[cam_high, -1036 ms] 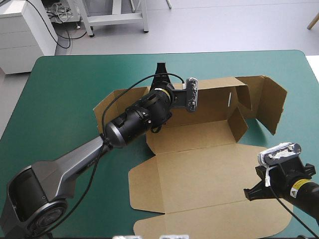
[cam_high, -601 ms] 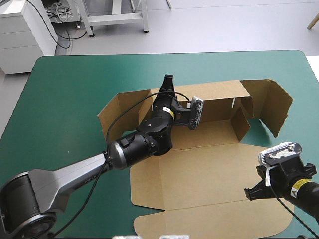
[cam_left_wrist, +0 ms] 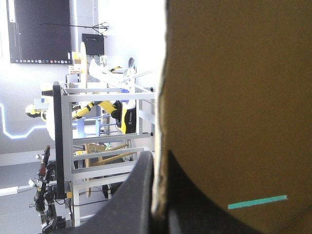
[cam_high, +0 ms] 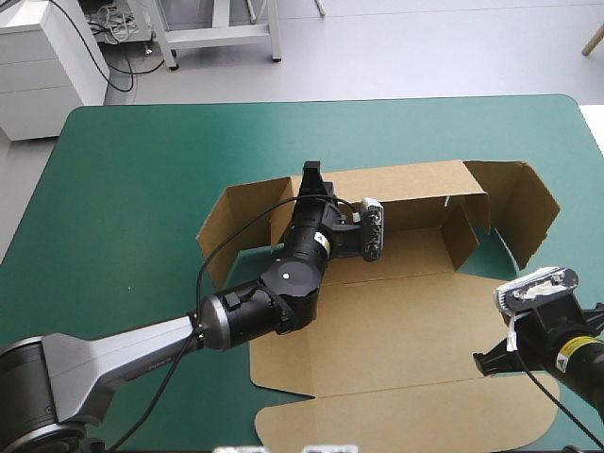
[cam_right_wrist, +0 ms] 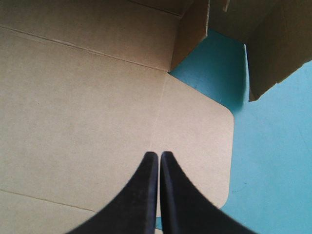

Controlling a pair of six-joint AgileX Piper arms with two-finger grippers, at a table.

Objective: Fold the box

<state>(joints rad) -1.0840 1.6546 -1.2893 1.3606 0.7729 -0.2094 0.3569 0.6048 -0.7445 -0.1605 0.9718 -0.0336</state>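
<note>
Box (cam_high: 377, 311) sitting mid-tabletop (cam_high: 132, 179). Far wall (cam_high: 415, 184) being tipped steeper than just before by left end effector (cam_high: 312, 176), clamped on its rim. Right end effector (cam_right_wrist: 159, 161) being held pinched together, empty, over flat lid panel (cam_right_wrist: 73, 122). Wall-raising being advanced.

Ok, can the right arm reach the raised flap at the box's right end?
Probably yes: the right gripper, shut, is over the box's flat panel, and only teal-green cover lies between that panel and the flap.

Left arm (cam_high: 123, 351): grey tapered link, silver ring, black rounded wrist segments (small yellow sticker near wrist). Right arm (cam_high: 566, 359): black, yellow-white label. Fingers (cam_right_wrist: 144, 195) black, curved fins.
</note>
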